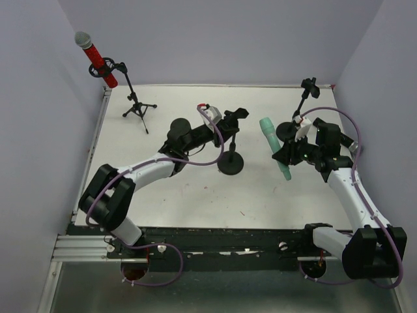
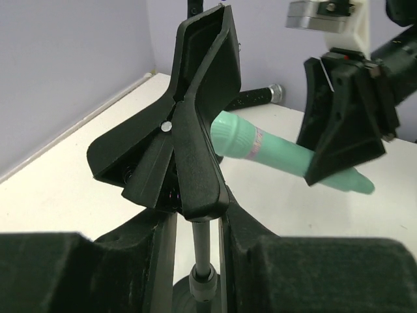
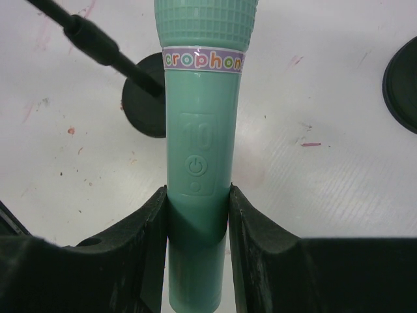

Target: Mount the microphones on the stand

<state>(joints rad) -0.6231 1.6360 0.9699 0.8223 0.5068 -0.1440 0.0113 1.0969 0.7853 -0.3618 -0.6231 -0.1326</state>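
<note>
The mint-green microphone [image 1: 273,147] is held at its lower body by my right gripper [image 1: 287,153], which is shut on it [image 3: 197,202], head pointing away above the table. It also shows in the left wrist view [image 2: 260,147], just behind the empty clip [image 2: 195,111] of the middle stand [image 1: 230,163]. My left gripper [image 2: 199,241] is closed around that stand just under the clip [image 1: 234,117]. The red microphone [image 1: 98,59] sits in the tripod stand [image 1: 135,104] at the far left. A black stick with a grey end [image 2: 257,96], possibly the black microphone, lies behind the clip.
A third stand with an empty clip [image 1: 308,85] rises at the back right, close to my right arm. The middle stand's round base and rod [image 3: 146,107] show under the held microphone. Another round base [image 3: 401,85] is at the right edge. Walls enclose the table.
</note>
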